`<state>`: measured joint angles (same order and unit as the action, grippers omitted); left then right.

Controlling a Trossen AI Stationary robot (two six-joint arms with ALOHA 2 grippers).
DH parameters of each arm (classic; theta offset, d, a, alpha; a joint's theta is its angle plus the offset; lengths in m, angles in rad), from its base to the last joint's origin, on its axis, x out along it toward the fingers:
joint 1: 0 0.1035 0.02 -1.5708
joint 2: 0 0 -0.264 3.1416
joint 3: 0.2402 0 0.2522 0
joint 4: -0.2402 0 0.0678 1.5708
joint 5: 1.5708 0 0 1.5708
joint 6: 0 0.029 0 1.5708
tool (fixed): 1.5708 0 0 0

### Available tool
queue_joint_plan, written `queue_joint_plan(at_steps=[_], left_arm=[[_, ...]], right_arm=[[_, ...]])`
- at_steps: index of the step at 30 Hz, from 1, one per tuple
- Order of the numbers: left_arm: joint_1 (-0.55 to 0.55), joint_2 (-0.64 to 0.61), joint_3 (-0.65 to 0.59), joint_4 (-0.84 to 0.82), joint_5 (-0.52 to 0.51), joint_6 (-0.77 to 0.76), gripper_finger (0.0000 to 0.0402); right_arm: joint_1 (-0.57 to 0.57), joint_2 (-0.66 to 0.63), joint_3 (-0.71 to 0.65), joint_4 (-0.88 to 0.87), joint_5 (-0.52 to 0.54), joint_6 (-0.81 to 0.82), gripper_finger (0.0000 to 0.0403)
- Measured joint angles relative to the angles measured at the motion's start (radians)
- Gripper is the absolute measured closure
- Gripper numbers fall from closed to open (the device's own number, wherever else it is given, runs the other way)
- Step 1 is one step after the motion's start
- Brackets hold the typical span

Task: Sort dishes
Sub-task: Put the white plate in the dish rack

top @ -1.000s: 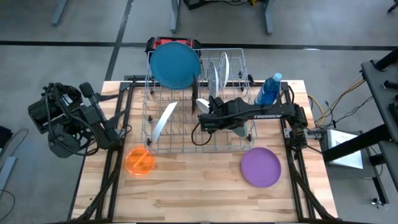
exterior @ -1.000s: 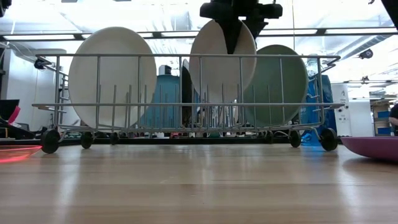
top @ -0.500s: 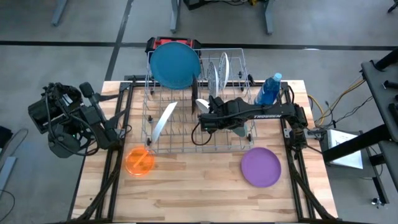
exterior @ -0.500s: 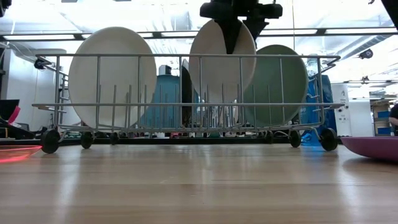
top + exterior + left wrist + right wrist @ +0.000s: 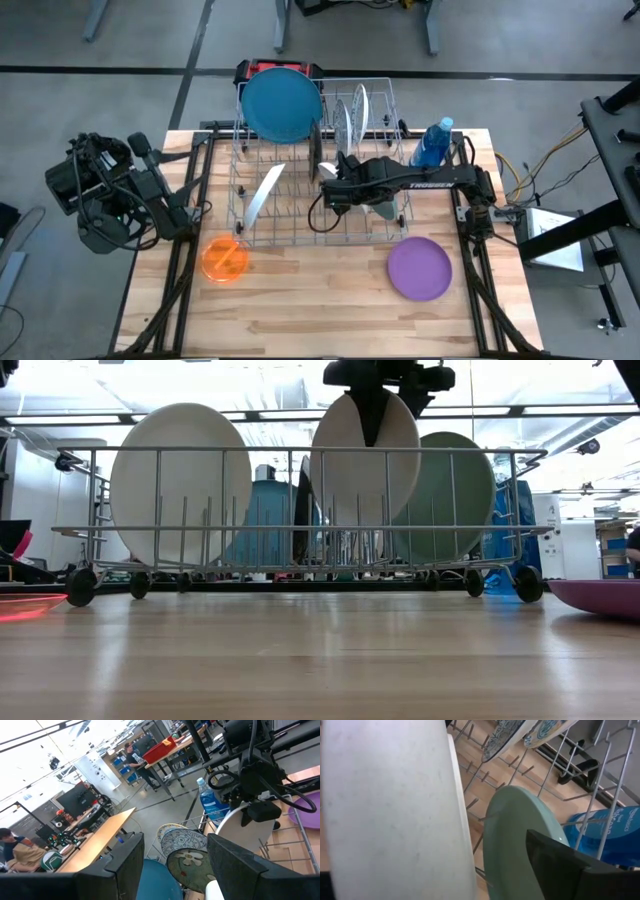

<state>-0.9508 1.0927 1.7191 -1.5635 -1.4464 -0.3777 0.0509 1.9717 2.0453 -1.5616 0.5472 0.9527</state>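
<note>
The right gripper releases a white plate on edge (faces toward half past one and half past seven) mid wire rack, on a wooden table; workshop behind.

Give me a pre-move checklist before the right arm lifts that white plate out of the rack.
1. Right claw shut on the rim of the round white plate: not ok, its top edge sits between the open fingers.
2. Plate free of the silver wire rack: not ok, its lower part is below the top rail.
3. Gap to the round teal-green plate beside it: cannot tell, they overlap in the low view.
4. Left claw out of the way: ok, off at the table's left edge.
5. Free table for set-down: ok, bare wood between the small translucent orange plate and the flat purple plate.
</note>
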Motion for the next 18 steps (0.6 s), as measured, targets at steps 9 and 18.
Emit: queue_joint_plan(at_steps=[9,18], left_arm=[[0.000,0.000,0.000,0.000,0.000,-0.002,0.0196],[0.000,0.000,0.000,0.000,0.005,-0.003,0.0196]], right_arm=[[0.000,0.000,0.010,-0.001,-0.025,-0.020,0.0137],[-0.001,-0.001,0.010,-0.003,-0.058,-0.036,0.0131]])
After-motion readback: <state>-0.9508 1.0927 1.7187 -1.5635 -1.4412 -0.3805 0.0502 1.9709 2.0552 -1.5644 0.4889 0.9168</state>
